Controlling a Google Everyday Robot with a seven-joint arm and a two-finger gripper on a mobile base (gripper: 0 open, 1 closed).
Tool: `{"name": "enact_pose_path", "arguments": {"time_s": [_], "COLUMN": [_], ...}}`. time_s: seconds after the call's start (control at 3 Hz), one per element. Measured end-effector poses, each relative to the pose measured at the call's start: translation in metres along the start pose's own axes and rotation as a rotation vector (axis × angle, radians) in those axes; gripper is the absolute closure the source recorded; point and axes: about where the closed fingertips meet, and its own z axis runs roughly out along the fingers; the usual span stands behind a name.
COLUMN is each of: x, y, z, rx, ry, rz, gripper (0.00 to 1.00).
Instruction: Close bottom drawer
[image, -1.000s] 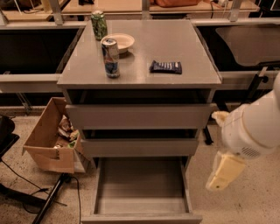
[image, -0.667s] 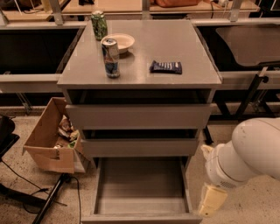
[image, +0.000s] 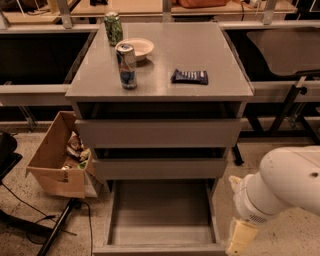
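Note:
The bottom drawer (image: 161, 214) of the grey cabinet is pulled far out, its empty grey tray showing and its front edge at the bottom of the view. The middle drawer front (image: 160, 169) and the top drawer front (image: 159, 132) stand slightly out above it. My white arm comes in from the lower right. My gripper (image: 241, 239), cream-coloured, hangs just to the right of the open drawer's front right corner, near the floor, partly cut off by the bottom edge of the view.
On the cabinet top (image: 200, 50) stand a blue can (image: 127, 66), a green can (image: 113, 28), a small bowl (image: 136, 48) and a dark snack packet (image: 189, 76). A cardboard box (image: 57, 157) with clutter sits on the floor at the left. Metal table legs (image: 292, 102) stand at the right.
My arm and gripper have dropped lower and moved left, from beside the middle drawer down to the open bottom drawer's front right corner. The drawer has not moved.

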Motion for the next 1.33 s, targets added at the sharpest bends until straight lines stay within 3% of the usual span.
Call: {"name": "enact_pose_path", "arguments": {"time_s": [0.33, 0.67, 1.0, 1.33], "x": [0.055, 0.091, 0.141, 0.139], "y": [0.017, 0.024, 0.015, 0.028], "z": [0.097, 0.163, 0.243, 0.251], "rx": [-0.089, -0.106, -0.118, -0.150], "ry": [0.053, 0.038, 0.048, 0.043], "rz": [0.044, 0.042, 0.045, 0.049], "gripper": [0.00, 0.00, 0.00, 0.00]}}
